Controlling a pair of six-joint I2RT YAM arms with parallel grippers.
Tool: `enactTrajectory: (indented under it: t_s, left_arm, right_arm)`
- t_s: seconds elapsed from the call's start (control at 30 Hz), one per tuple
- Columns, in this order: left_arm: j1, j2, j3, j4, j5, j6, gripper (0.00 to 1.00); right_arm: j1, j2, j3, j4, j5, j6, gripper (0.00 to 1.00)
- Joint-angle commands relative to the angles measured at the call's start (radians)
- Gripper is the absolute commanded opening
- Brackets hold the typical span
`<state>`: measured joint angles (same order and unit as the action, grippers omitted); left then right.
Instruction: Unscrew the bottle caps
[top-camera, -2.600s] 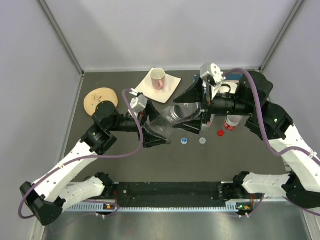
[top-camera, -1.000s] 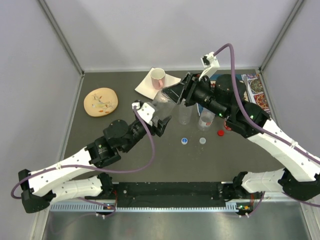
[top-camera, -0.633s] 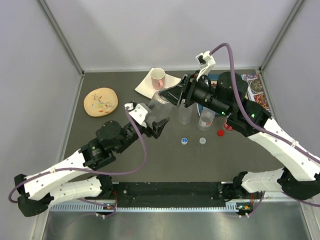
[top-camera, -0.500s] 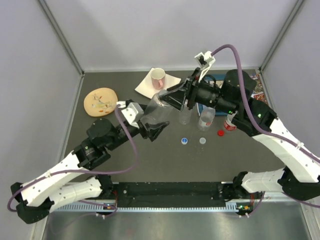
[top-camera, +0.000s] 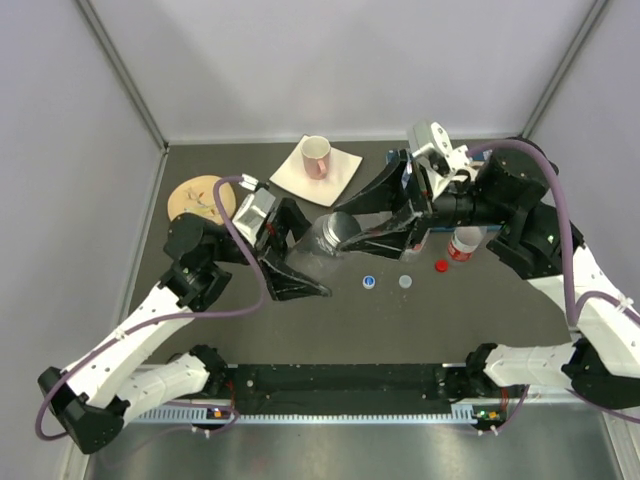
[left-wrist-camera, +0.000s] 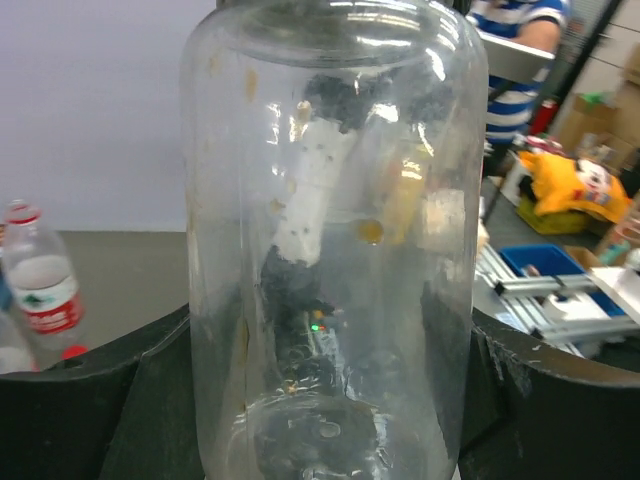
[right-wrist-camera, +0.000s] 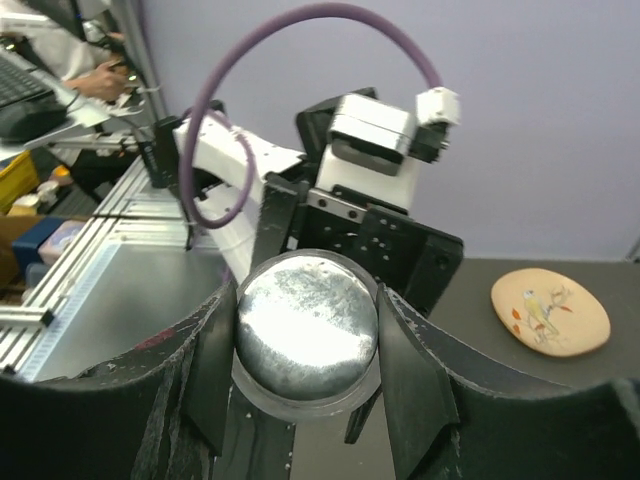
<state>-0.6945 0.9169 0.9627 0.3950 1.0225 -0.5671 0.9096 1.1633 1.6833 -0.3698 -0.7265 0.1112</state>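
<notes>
From above I see the left gripper clamped on the squat clear bottle, held tilted, cap end up, in the middle of the scene. The right gripper meets it from the right, and a blue cap, a white cap and a red cap lie loose just nearer. My left wrist view is filled by that bottle, wedged between the black fingers. In the right wrist view, the jaws pinch its wide greyish cap.

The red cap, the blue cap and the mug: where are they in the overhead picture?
red cap (top-camera: 441, 266), overhead view, centre of its round top.
blue cap (top-camera: 369, 282), overhead view, centre of its top.
mug (top-camera: 316, 157), overhead view, its outer side just below the rim.
</notes>
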Motion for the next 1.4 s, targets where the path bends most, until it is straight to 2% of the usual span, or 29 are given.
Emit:
enactTrajectory:
  t_s: [0.0, 0.17, 0.3, 0.37, 0.43, 0.47, 0.5, 0.57, 0.6, 0.63, 0.7, 0.73, 0.8, 0.83, 0.97, 1.1, 1.2, 1.23, 1.33, 1.37]
  left_arm:
    - [0.012, 0.049, 0.001, 0.318, 0.180, -0.253, 0.44]
    - [0.013, 0.097, -0.021, 0.504, 0.232, -0.405, 0.44]
    - [0.012, 0.131, -0.024, 0.606, 0.251, -0.487, 0.44]
    - [0.013, 0.145, -0.021, 0.620, 0.252, -0.510, 0.45]
    - [0.012, 0.140, -0.016, 0.573, 0.249, -0.459, 0.44]
    - [0.012, 0.134, -0.010, 0.479, 0.237, -0.424, 0.44]
    - [0.013, 0.125, -0.004, 0.396, 0.228, -0.321, 0.43]
    - [0.012, 0.099, 0.028, 0.235, 0.180, -0.193, 0.41]
    - [0.013, 0.090, 0.037, 0.088, 0.162, -0.135, 0.41]
    - [0.013, 0.080, 0.048, 0.041, 0.147, -0.047, 0.41]
    - [0.013, 0.074, 0.073, -0.072, 0.107, 0.040, 0.41]
    - [0.013, 0.071, 0.077, -0.103, 0.091, 0.062, 0.41]
    - [0.013, 0.065, 0.085, -0.148, 0.044, 0.125, 0.40]
    - [0.013, 0.057, 0.085, -0.184, 0.025, 0.142, 0.40]
    - [0.012, 0.043, 0.090, -0.280, -0.074, 0.236, 0.40]
    - [0.004, 0.013, 0.077, -0.315, -0.217, 0.337, 0.39]
    - [-0.034, -0.027, 0.051, -0.332, -0.419, 0.425, 0.39]
    - [-0.049, -0.038, 0.032, -0.332, -0.550, 0.449, 0.39]
    - [-0.124, -0.072, -0.001, -0.328, -0.738, 0.547, 0.39]
    - [-0.160, -0.076, -0.007, -0.324, -0.844, 0.559, 0.40]
  right_arm:
    - [0.015, 0.006, -0.011, -0.077, -0.355, -0.018, 0.00]
    - [0.005, 0.004, -0.017, -0.089, -0.523, -0.053, 0.00]
    - [0.006, 0.022, -0.013, -0.095, -0.579, -0.059, 0.00]
    - [0.003, 0.024, -0.022, -0.095, -0.556, -0.065, 0.00]
    - [0.000, 0.016, -0.028, -0.095, -0.497, -0.071, 0.00]
    - [-0.001, 0.010, -0.027, -0.093, -0.455, -0.071, 0.00]
    - [-0.002, 0.000, -0.027, -0.093, -0.424, -0.073, 0.00]
    - [-0.002, -0.014, -0.013, -0.089, -0.265, -0.064, 0.00]
    - [-0.002, -0.019, -0.004, -0.089, -0.205, -0.051, 0.00]
    - [-0.003, -0.028, 0.004, -0.089, -0.103, -0.050, 0.09]
    - [-0.003, -0.037, 0.030, -0.087, 0.005, -0.035, 0.22]
    - [-0.005, -0.040, 0.042, -0.087, 0.086, -0.025, 0.50]
    - [-0.003, -0.043, 0.075, -0.084, 0.162, 0.002, 0.66]
    - [-0.003, -0.045, 0.097, -0.083, 0.259, 0.021, 0.74]
    - [-0.003, -0.048, 0.128, -0.083, 0.420, 0.093, 0.89]
    - [-0.003, -0.042, 0.125, -0.087, 0.545, 0.217, 0.96]
    - [-0.002, -0.022, 0.115, -0.124, 0.650, 0.301, 0.96]
    - [-0.002, -0.014, 0.108, -0.138, 0.697, 0.320, 0.96]
    - [-0.003, -0.007, 0.058, -0.146, 0.763, 0.390, 0.95]
    - [-0.002, -0.004, 0.047, -0.140, 0.769, 0.406, 0.95]
